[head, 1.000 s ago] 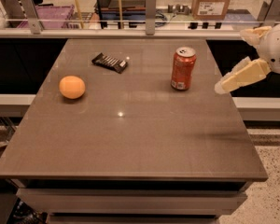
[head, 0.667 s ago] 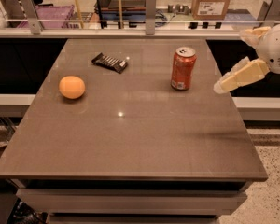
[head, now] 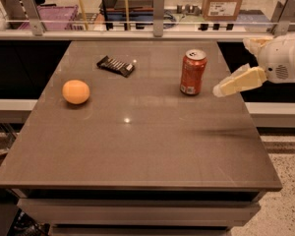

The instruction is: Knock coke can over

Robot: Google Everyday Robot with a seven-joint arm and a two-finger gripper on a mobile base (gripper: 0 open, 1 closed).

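The coke can (head: pixel 193 73) is standing upright at the far right of the brown table (head: pixel 137 151). The gripper (head: pixel 232 67) is hovering just right of it, spread apart. An orange (head: pixel 75 92) and a dark wrapper (head: pixel 116 66) are lying further left, and a cardboard box (head: pixel 225 1) is sitting behind.

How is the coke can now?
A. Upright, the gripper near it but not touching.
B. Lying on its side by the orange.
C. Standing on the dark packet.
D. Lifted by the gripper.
A: the coke can stands upright on the table, and the gripper hangs beside it with a gap between.
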